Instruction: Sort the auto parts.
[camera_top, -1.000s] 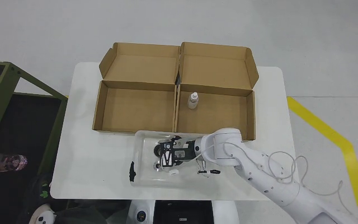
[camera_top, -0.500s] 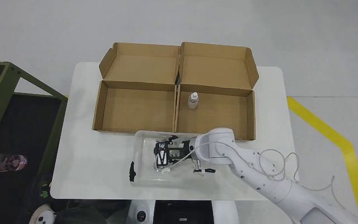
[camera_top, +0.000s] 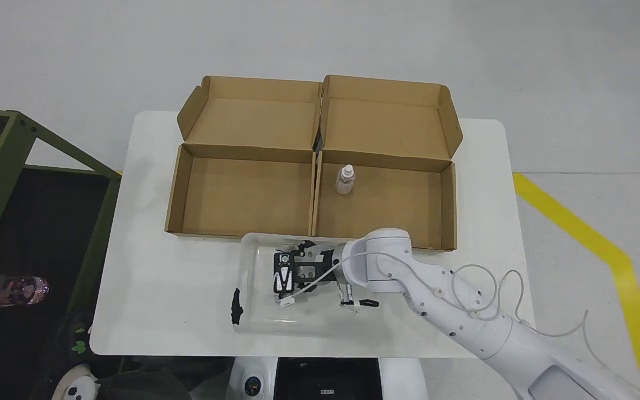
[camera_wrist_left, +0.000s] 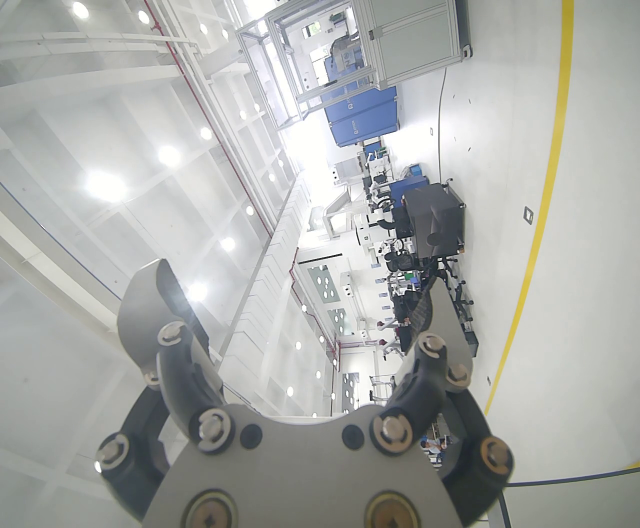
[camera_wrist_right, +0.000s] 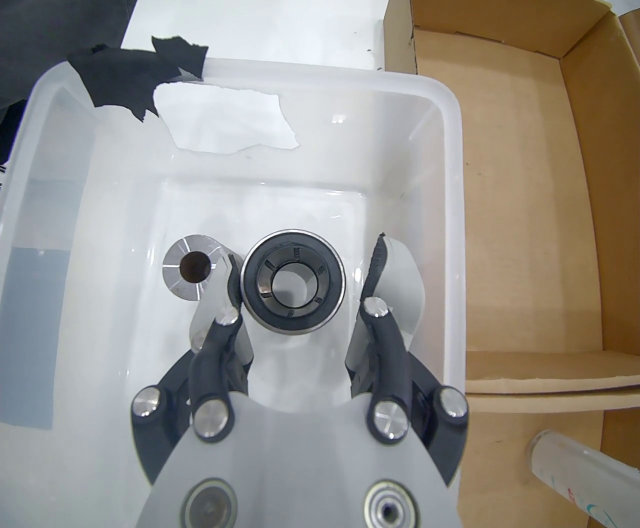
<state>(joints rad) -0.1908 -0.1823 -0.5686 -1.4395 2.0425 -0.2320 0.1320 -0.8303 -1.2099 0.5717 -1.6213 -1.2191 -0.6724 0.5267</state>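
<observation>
Right gripper (camera_wrist_right: 306, 265) is down inside the clear plastic bin (camera_top: 250, 285), which sits at the near edge of the table (camera_top: 150, 260), about midway along it. Its jaws are spread and straddle a black-and-steel bearing (camera_wrist_right: 330, 280) lying flat on the bin floor with its bore up. One finger pad (camera_wrist_right: 232, 285) appears to touch the bearing's rim; the other pad stands apart from it, so nothing is gripped. A silver sleeve (camera_wrist_right: 172, 272) stands just beside the bearing, outside the jaws. Torn black tape (camera_wrist_right: 130, 85) is stuck on the bin's rim at one corner. Two open cardboard boxes lie side by side between the bin and the table's far edge, lids folded back: left box (camera_top: 240, 195), right box (camera_top: 400, 205). A small bottle (camera_top: 345, 180) stands upright in the right box, close to the wall the boxes share. Left gripper (camera_wrist_left: 297, 285) points away from the table, jaws apart, holding nothing.
</observation>
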